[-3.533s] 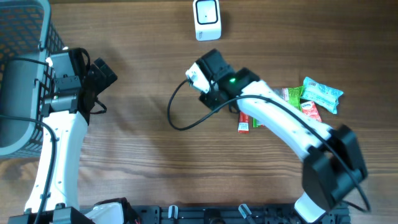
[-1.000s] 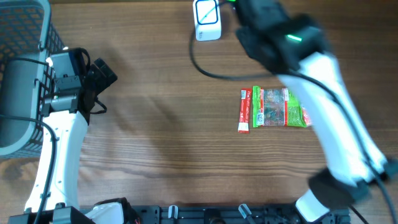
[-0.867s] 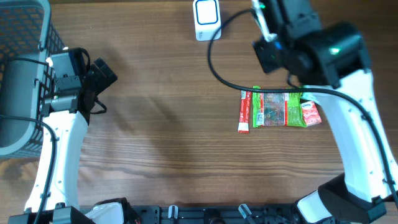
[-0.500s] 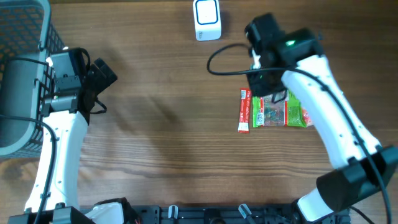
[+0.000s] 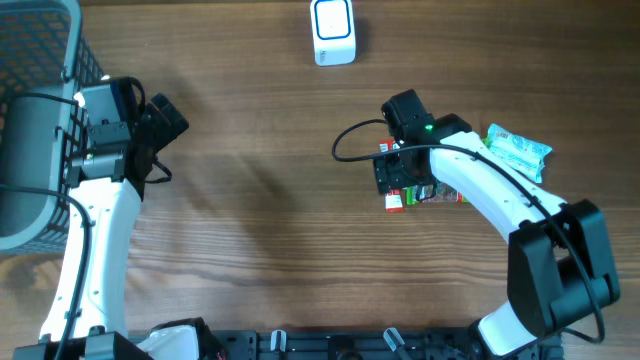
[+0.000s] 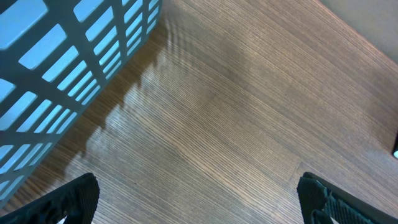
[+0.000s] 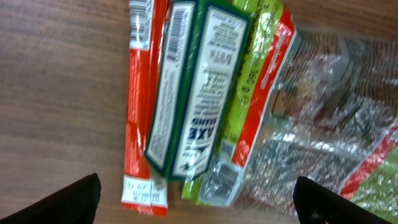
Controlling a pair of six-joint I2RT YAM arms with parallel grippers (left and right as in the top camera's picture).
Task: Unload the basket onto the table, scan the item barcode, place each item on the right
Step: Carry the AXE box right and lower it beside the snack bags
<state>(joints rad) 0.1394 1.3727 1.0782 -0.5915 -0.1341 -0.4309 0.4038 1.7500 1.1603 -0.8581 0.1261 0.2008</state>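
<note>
Right gripper (image 7: 199,203) now wide open, holds nothing | box (image 7: 193,93) now lies on snack packs (image 7: 323,124) | back from scanner (image 5: 332,30), scan looks done

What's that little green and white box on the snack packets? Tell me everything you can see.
The box is a slim carton, seemingly cardboard: white panels edged in dark green, fine print and the words AXE BRAND. A barcode sits at one end. It lies flat atop a red stick packet and a green packet.

White arms (image 5: 100,250), black joints (image 5: 548,275), looping black cable (image 5: 336,152).
</note>
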